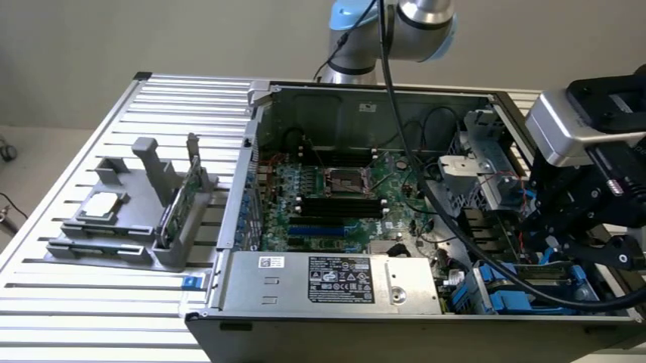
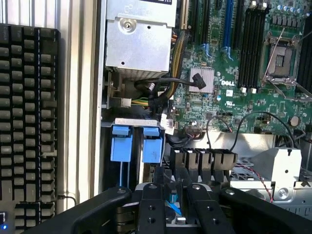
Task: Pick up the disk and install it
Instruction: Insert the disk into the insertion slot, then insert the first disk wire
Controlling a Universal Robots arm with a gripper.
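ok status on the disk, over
Gripper shut on the disk, blue edge showing in its grip. Low over the drive bay, beside two blue carriers. Black cables close by.

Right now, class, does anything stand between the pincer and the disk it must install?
Nothing visible does. The pincer is closed on the disk, gripping its blue carrier edge, right beside another blue carrier handle.
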